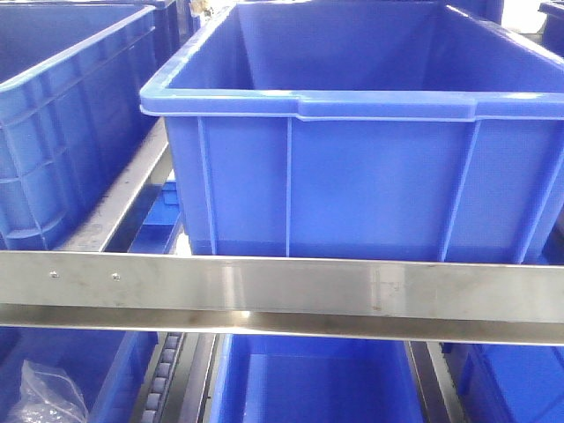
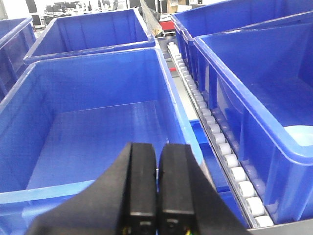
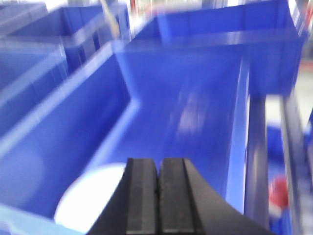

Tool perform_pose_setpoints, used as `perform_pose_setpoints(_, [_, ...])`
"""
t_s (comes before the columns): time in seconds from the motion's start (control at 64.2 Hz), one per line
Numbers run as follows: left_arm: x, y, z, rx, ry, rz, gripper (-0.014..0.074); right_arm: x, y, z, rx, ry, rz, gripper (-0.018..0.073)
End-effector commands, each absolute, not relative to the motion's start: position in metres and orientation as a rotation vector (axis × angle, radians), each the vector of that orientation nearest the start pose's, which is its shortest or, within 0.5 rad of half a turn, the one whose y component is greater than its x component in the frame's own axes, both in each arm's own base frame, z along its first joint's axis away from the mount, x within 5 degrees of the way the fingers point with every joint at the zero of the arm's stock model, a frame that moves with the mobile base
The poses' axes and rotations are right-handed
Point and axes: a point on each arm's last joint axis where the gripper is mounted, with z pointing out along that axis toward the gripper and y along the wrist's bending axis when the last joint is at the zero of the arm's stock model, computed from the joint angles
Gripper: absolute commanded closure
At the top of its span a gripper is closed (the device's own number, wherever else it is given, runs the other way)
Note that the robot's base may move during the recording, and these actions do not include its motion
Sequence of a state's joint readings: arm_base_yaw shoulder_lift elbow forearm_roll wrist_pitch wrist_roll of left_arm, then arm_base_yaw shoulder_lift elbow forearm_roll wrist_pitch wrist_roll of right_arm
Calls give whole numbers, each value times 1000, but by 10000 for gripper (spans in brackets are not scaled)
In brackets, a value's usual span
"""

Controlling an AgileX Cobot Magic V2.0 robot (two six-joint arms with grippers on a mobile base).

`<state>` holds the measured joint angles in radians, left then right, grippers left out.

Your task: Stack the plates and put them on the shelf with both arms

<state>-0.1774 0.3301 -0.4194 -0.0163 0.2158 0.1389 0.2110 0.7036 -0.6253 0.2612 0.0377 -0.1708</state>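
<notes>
- blue crates fill every view, ranked on a steel shelf point(image 1: 264, 291) whose brushed front rail crosses the front view; more crates sit on the tier below.
- big crate point(image 1: 352, 159) stands on the upper tier just behind the rail, its inner walls visible from the front.
- roller track point(image 2: 215, 132) of white rollers runs between two crates in the left wrist view.
- left fingers point(image 2: 156, 196) are black and clenched together with nothing between them, hanging over the near rim of a bare crate point(image 2: 98, 127).
- pale plate edge point(image 2: 299, 134) shows in the crate to the right of the track.
- right fingers point(image 3: 157, 200) are likewise clenched on nothing, above a crate.
- plate point(image 3: 88, 200), round, very pale, blurred, lies flat on that crate's floor just below the fingers; whether it is one plate or two stacked cannot be told.
</notes>
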Motion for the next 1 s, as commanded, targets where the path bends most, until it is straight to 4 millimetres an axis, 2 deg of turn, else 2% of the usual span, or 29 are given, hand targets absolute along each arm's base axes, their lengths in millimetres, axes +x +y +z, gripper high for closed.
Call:
perform_pose_setpoints(0.0, [77,-14,332,223,1486,-52,513,138,28,379,-78,1453,227,503])
perform_pose_setpoints(0.078, [77,-14,332,223,1486,-52,513,130,26,381,-81,1441,231,503])
perform_pose_setpoints(0.171, [77,-14,332,223,1486,-52,513,122,22,370,-69,1454,217,503])
perform_pose_setpoints(0.42, [77,-14,332,223,1486,-52,513,98,3,308,49,1516,100,503])
perform_pose_setpoints(0.685, [77,-14,332,223,1486,-52,513,72,1,252,66,1521,83,503])
perform_pose_setpoints(0.81, [77,-14,332,223,1486,-52,513,66,-2,229,89,1504,57,503])
perform_pose_setpoints(0.981, [77,-14,332,223,1486,-52,513,58,-6,212,130,1415,9,503])
